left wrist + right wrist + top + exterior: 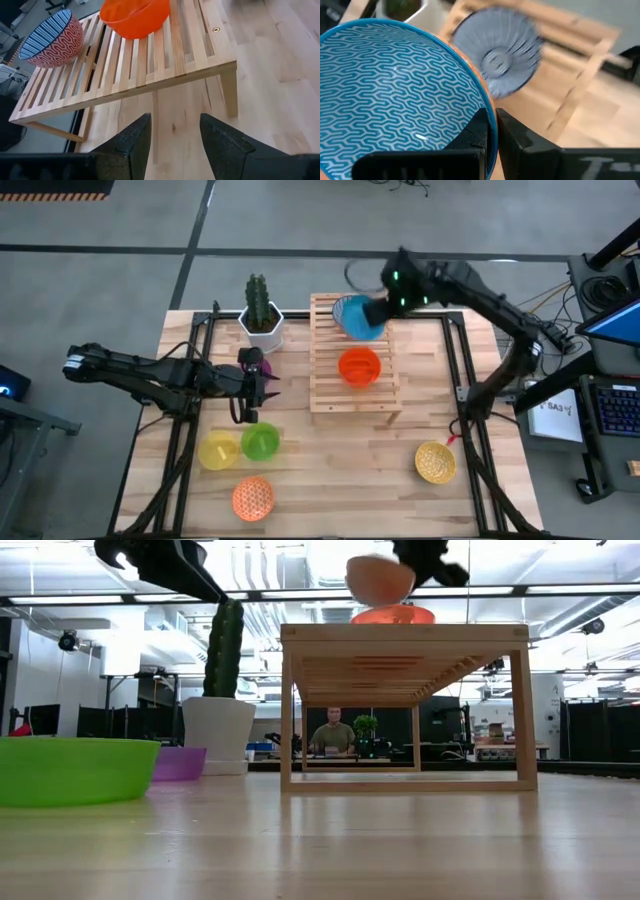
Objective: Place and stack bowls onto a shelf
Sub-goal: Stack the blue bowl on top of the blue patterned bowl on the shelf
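The shelf [325,395], a slatted wooden rack, stands mid-table. On it sit a red-orange bowl [359,367] and, at its far end, a bowl with a blue-striped inside and red-patterned outside [50,37]. My right gripper [492,117] is shut on a blue wave-patterned bowl [395,85], held high over the shelf's far end [380,580]. My left gripper [175,135] is open and holds nothing. It hovers above the table at the shelf's left side [268,387], next to a purple bowl [255,361]. My right gripper pinches the patterned bowl's rim [489,107], one finger inside the bowl and one outside. The fingers slant down onto the rim from the table's right. The bowl is lifted clear above the shelf, its opening upward.
A white pot with a cactus [261,320] stands at the shelf's far left. Green [260,441] and yellow [218,451] bowls and an orange lattice [252,498] bowl sit near left; a yellow lattice bowl [435,462] sits near right. A person [333,735] sits beyond the table.
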